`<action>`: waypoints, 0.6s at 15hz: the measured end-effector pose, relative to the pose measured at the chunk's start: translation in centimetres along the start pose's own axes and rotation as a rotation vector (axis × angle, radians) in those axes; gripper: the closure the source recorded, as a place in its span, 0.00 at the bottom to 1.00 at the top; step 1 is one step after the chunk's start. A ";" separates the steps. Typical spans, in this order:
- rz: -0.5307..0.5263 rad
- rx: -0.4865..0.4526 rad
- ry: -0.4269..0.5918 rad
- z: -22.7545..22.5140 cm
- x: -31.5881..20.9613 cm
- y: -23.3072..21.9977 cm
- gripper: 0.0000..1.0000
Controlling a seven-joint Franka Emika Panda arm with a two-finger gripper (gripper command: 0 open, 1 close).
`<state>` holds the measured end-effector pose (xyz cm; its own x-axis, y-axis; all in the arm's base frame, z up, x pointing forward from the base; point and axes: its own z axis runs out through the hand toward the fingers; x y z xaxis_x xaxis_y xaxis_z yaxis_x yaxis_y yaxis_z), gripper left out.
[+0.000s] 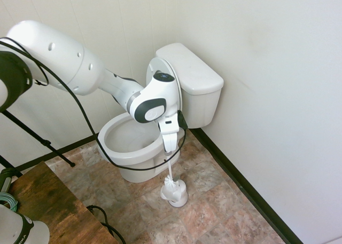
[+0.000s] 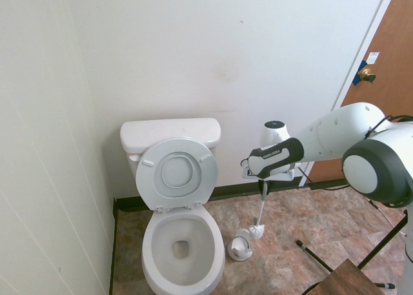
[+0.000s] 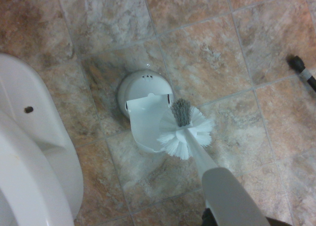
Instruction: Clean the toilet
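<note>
Clearly the white two-finger gripper [image 2: 263,186] is clamped on the top of the long white plastic toilet brush [image 2: 259,227], its jaws drawn together on the slim handle and pointing straight down, so the brush hangs plumb beneath the wrist. Holding it by the very end of the handle leaves the full length free to reach down into a bowl, which seems the reason for the high grip.

At the lower end, the white bristle head with its small grey tuft, seen clearly in the wrist view, is out of the small round white plastic brush holder [image 3: 144,100] and hangs above and just beside it. That holder stands on the mottled brown stone-look tile floor [image 1: 214,206], close to the foot of the large glossy white ceramic toilet [image 2: 182,243], presumably so the brush is within easy reach of the bowl.

This toilet sits against the white back wall [image 2: 193,56], near the corner where it meets the panelled side wall. Its oval seat and cover are tipped up against the rectangular tank, so the bowl is open and ready for scrubbing. The brush is beside the bowl, not yet over it.

My reading is that the brush has only just been fetched; carrying it across and lowering the bristles inside the rim is what remains.
</note>
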<state>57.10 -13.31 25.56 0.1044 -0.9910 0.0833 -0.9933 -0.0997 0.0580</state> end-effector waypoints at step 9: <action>-0.072 0.092 0.008 -14.4 -6.1 -0.8 1.00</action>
<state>58.01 -5.88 39.38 0.1754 -0.9803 0.0903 -0.9835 -0.1785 -0.0276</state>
